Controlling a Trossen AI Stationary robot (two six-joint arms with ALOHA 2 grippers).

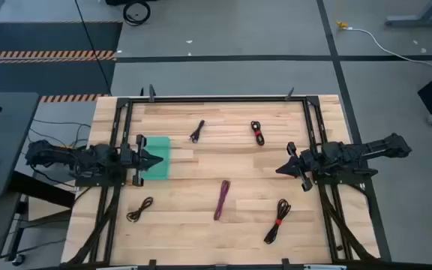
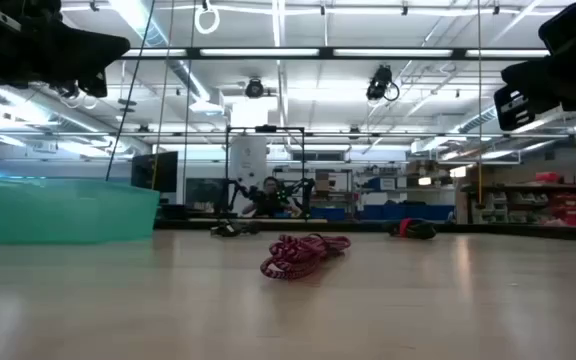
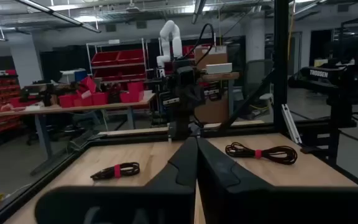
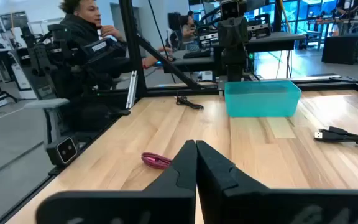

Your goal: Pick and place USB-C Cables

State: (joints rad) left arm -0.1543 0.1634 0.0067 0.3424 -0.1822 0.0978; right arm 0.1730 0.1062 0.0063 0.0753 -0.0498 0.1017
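Five small bundled cables lie flat on the wooden table: a black one and a black one with a red tie at the far side, a purple-magenta one near the middle, a black one with a red tie at the near right, and a black one at the near left. A shallow teal tray stands at the left. My left gripper is shut and empty, raised over the tray's right part. My right gripper is shut and empty, raised at the right, level with the tray.
A black frame runs around the table's edges. A long white cord with a yellow plug lies on the floor beyond the table. A seated person shows beyond the table's left side. The table's middle between the cables is bare wood.
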